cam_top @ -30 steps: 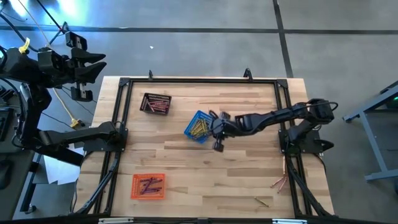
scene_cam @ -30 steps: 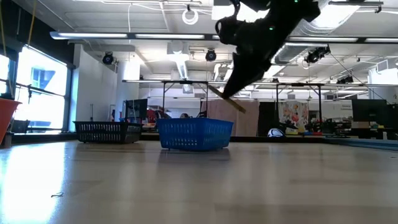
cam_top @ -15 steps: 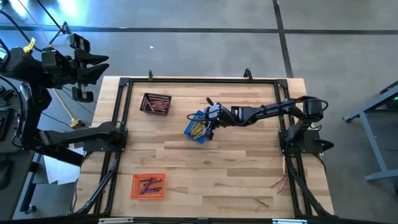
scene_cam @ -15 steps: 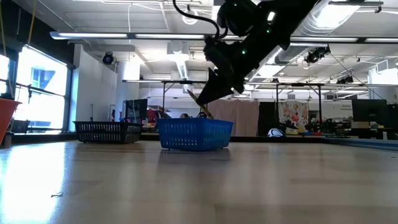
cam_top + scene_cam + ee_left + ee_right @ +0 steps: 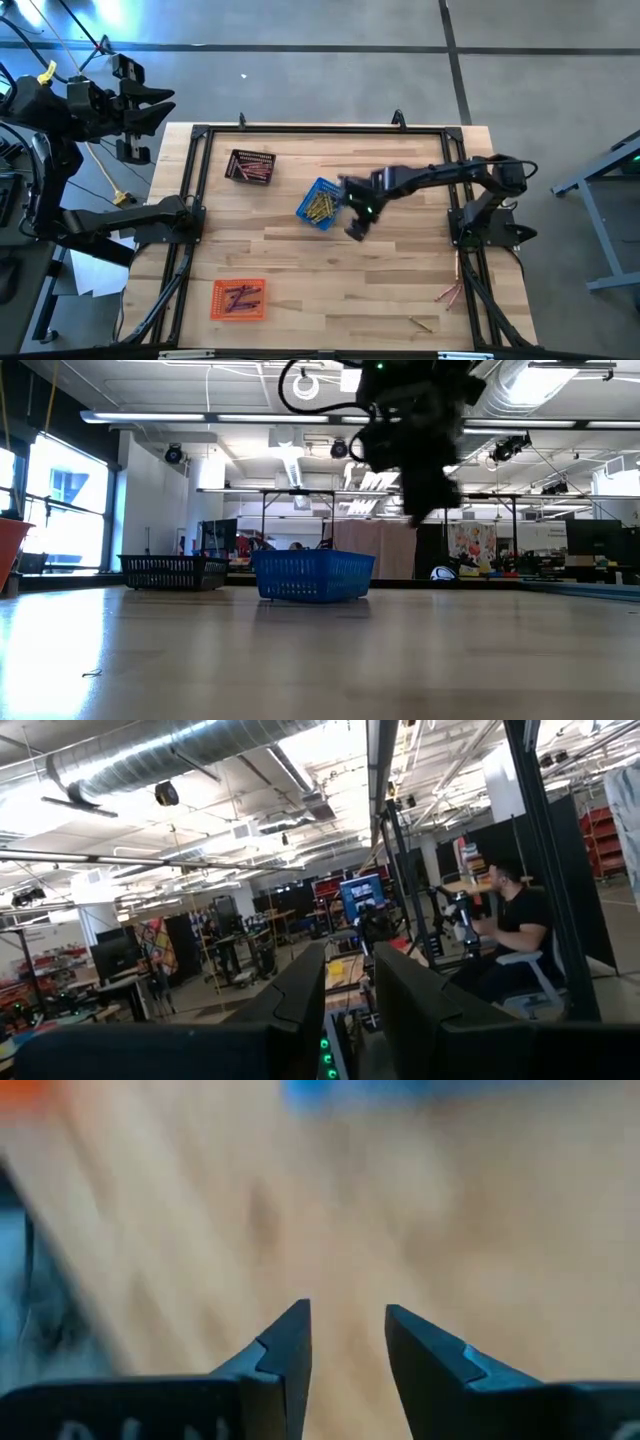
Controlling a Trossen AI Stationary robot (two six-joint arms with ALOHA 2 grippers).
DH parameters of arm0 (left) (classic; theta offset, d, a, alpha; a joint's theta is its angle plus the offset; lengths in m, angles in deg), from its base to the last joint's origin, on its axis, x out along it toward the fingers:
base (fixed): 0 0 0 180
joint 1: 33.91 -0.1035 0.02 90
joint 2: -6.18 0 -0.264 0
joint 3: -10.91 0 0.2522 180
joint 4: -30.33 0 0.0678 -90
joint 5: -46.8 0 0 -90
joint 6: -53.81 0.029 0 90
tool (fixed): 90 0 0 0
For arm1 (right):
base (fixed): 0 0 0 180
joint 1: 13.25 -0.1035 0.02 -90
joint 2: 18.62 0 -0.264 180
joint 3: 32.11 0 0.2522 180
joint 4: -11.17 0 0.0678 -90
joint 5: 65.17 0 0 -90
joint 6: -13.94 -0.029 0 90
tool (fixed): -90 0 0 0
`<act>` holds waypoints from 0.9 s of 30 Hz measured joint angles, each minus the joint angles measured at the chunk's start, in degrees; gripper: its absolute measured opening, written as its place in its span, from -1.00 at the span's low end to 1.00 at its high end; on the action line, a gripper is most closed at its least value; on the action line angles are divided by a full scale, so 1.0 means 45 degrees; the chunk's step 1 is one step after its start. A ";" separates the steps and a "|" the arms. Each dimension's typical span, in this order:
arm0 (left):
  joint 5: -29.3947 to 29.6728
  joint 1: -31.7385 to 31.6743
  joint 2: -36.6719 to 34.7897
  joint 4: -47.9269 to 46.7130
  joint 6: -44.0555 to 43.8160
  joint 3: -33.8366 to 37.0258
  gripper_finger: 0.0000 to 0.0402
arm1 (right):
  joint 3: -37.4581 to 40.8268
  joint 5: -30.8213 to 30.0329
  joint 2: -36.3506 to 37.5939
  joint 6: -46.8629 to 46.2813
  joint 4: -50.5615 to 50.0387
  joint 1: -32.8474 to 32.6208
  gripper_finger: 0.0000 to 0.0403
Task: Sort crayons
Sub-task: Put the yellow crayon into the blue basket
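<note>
High view, crayons: yellow-gold crayons (image 5: 318,206) lie in the blue basket (image 5: 321,189) near the middle of the bench (image 5: 330,270); red-pink ones (image 5: 252,171) lie in the black basket (image 5: 251,153) toward the far left corner; purple ones (image 5: 240,297) lie in the orange basket (image 5: 239,314) near the front left.
Loose crayons: a few pink crayons (image 5: 450,293) and one yellow crayon (image 5: 421,323) lie on the bench near the front right corner, well apart from the baskets.
Right claw: the right claw (image 5: 354,212) hangs over bare wood just beside the blue basket, on its right side; its arm reaches in from the right edge of the bench.
Right claw state: in the right wrist view the two fingers (image 5: 286,1342) stand apart with a narrow gap between them, nothing in it, and blurred wood beneath.
Low view: the blue basket (image 5: 311,576) stands on the bench, the black basket (image 5: 173,571) to its left and farther back; the right arm shows dark above them.
Left claw: the left claw (image 5: 150,105) is raised off the bench, beyond its far left corner.
Left claw state: in the left wrist view its fingers (image 5: 303,995) stand a narrow gap apart, holding nothing.
Room: a seated person (image 5: 512,933) shows in the left wrist view.
</note>
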 joint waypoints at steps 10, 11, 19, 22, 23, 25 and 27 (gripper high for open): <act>0.0003 0.0005 0.0000 -0.0463 0.1336 0.0000 -0.62 | 0.0376 0.0937 -0.0078 -0.4520 -0.1105 -0.4289 -0.50; 0.0012 0.0000 0.0000 -0.0558 0.1701 0.0000 -0.62 | 0.0378 0.0935 -0.0078 -0.5363 -0.1011 -0.4705 -0.50; 0.0031 0.0005 0.0000 -0.1141 0.2317 0.0000 -0.62 | 0.0378 -0.0022 -0.0109 -1.0175 -0.0400 -0.8235 -0.50; 0.0026 0.0005 0.0000 -0.1311 0.2327 0.0000 -0.62 | 0.0378 -0.1100 -0.0296 -1.0687 -0.0469 -0.9293 -0.50; 0.0026 0.0005 0.0022 -0.1342 0.2327 0.0000 -0.62 | 0.0378 -0.1273 -0.0415 -1.0955 -0.0475 -0.9571 -0.50; 0.0022 0.0005 0.0073 -0.1346 0.2312 0.0000 -0.62 | 0.0378 -0.1202 -0.0692 -1.1463 -0.0429 -1.0010 -0.50; 0.0026 0.0003 0.0157 -0.1343 0.2312 0.0000 -0.62 | 0.0378 -0.0810 -0.0985 -1.1765 -0.0374 -1.0358 -0.50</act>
